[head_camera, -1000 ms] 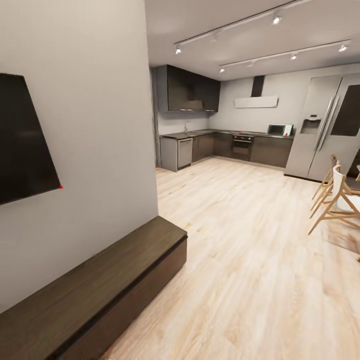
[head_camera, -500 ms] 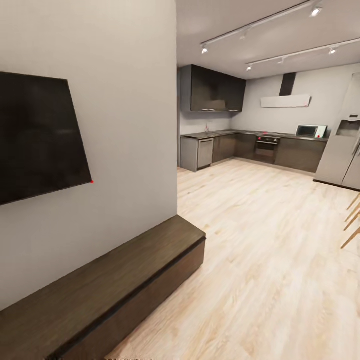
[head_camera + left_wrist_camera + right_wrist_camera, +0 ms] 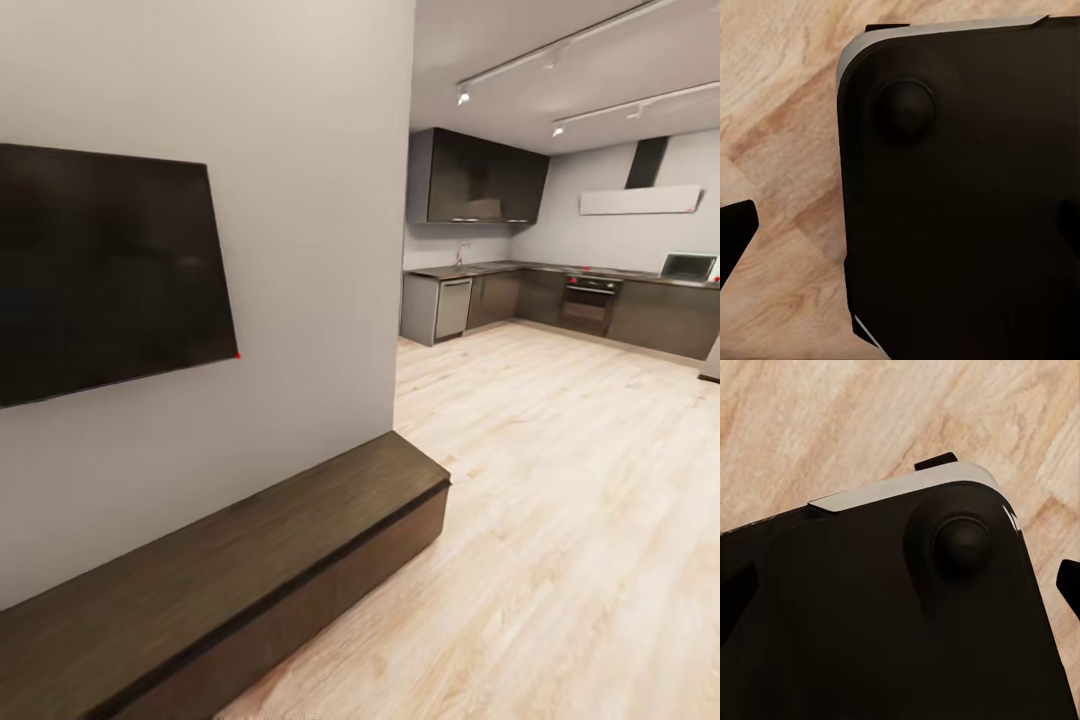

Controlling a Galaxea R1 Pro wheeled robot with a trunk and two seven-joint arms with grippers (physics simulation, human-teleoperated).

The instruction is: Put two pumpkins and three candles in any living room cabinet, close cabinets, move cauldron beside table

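A: What's closest?
B: Both wrist cams look down on the robot's black base [image 3: 967,217] over light wood floor [image 3: 780,150]. A dark fingertip [image 3: 735,232] pokes in at the left cam's edge, another [image 3: 1069,585] at the right's. Can't tell how wide either pair is, or if they hold anything.
A: And the cabinet?
B: Cabinet [image 3: 230,570] runs low along the grey wall [image 3: 300,200], fronts flush, black TV [image 3: 100,270] above it. Kitchen units [image 3: 560,300] sit far back, w/ an oven [image 3: 590,300].

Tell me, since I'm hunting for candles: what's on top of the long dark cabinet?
The cabinet top looks bare. Its fronts look closed, so the inside is hidden.
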